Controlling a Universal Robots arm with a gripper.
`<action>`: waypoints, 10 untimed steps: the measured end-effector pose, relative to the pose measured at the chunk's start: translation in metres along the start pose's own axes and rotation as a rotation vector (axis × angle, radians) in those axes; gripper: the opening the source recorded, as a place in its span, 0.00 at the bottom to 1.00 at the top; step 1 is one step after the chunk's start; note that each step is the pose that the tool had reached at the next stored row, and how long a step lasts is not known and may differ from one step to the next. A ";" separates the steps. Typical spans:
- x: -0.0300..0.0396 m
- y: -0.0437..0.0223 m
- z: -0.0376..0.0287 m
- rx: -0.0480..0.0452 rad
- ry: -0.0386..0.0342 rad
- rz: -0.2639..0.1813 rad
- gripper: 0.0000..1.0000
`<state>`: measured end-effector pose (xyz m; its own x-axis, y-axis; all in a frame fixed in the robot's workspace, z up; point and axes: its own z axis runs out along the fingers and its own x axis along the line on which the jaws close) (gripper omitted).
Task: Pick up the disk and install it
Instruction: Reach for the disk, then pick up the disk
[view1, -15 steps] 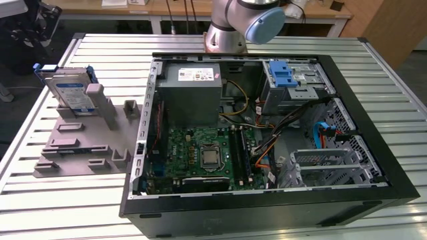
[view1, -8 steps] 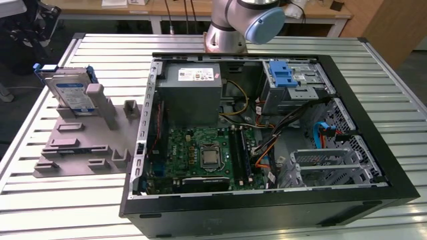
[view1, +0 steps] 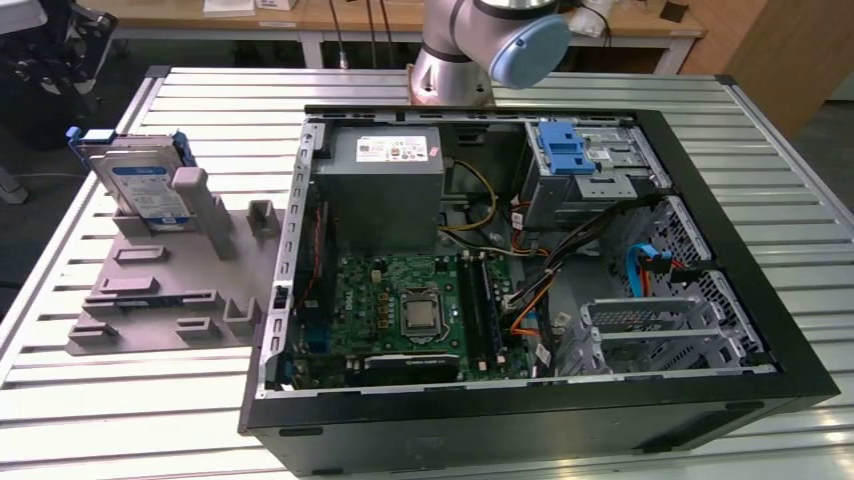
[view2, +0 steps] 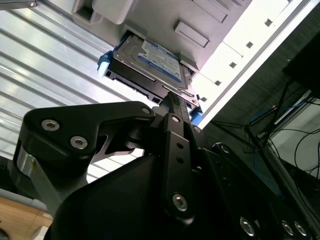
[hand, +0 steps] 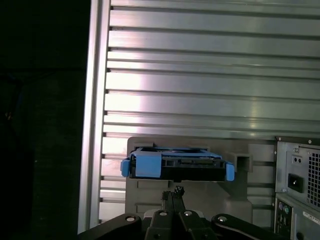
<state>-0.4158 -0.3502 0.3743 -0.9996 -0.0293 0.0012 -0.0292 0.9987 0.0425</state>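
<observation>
The disk (view1: 144, 185) stands on edge in a grey holder (view1: 160, 295) on the table, to the exterior view's left of the open computer case (view1: 534, 420). Its blue carrier frame and blue-and-white label show. In both wrist views my gripper (hand: 175, 192) points at the disk (hand: 175, 165), with its black fingertips (view2: 170, 98) pressed together and nothing between them. The tips sit a short way off the disk's (view2: 150, 59) edge, apart from it.
Inside the case are a grey power supply (view1: 380, 180), a green motherboard (view1: 414, 310) and a silver drive cage with a blue latch (view1: 581, 160). The arm's base (view1: 461, 60) stands behind the case. The slatted metal table (view1: 120, 410) carries everything.
</observation>
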 end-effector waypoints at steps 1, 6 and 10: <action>0.0008 0.0000 0.0001 0.0000 -0.0001 0.000 0.11; 0.0034 0.0001 0.0001 -0.0001 -0.0001 0.000 0.11; 0.0040 0.0001 0.0001 0.0000 0.0000 0.000 0.11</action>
<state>-0.4198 -0.3502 0.3742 -0.9996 -0.0293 0.0012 -0.0292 0.9987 0.0425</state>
